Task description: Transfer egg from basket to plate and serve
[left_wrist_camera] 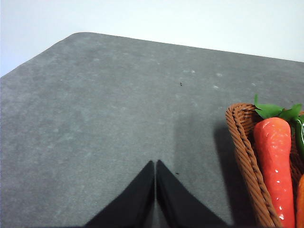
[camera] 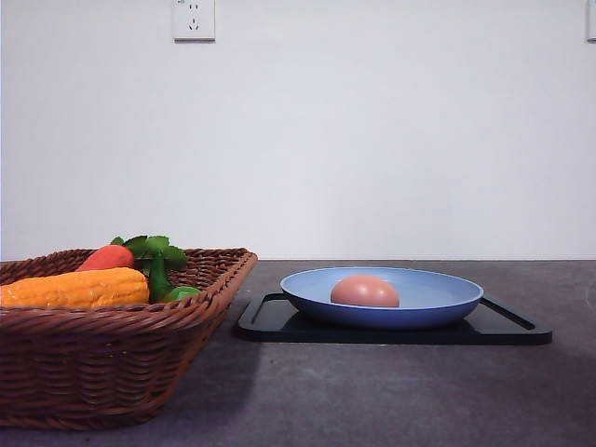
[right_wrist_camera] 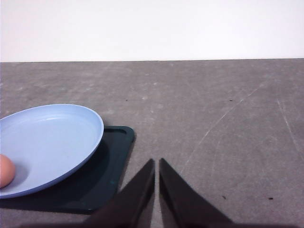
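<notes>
On the light blue plate (camera: pixel 438 296) atop the black tray (camera: pixel 507 328), the egg (camera: pixel 365 291) looks smooth, light and rollable, best cradled across its middle, while both the left gripper (left_wrist_camera: pixel 155 178) and right gripper (right_wrist_camera: pixel 156 176) sit closed and empty.

No text, label, brand, number or sign can be read in any of the views. A white wall socket (camera: pixel 194 20) is seen high on the wall in the front view, but only its slots are made out, and no marking on it can be deciphered. A second white fitting (camera: pixel 591 19) is cut off at the upper edge of the same wall, and nothing legible is carried by it either.
</notes>
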Action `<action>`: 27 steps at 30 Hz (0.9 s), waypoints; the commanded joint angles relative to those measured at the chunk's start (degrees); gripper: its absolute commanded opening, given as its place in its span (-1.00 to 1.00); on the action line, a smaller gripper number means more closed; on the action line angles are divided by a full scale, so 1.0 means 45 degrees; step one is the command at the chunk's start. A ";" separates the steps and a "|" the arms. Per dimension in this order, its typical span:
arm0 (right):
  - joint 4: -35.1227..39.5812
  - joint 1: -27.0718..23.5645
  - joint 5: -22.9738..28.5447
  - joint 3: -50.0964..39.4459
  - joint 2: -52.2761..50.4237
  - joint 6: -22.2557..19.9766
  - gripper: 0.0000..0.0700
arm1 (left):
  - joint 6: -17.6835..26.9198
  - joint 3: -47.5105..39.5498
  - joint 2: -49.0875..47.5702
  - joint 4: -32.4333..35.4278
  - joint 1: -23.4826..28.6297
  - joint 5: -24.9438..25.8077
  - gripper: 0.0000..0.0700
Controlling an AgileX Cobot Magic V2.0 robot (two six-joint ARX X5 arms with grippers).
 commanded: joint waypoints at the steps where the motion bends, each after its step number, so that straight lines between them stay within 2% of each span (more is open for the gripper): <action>1: 0.0131 0.0029 0.0034 -0.0034 -0.0034 0.0131 -1.00 | -0.0029 -0.0282 -0.0015 -0.0161 0.0024 0.0024 -1.00; 27: 0.0132 0.0029 0.0034 -0.0034 -0.0034 0.0131 -1.00 | -0.0029 -0.0282 -0.0015 -0.0161 0.0024 0.0024 -1.00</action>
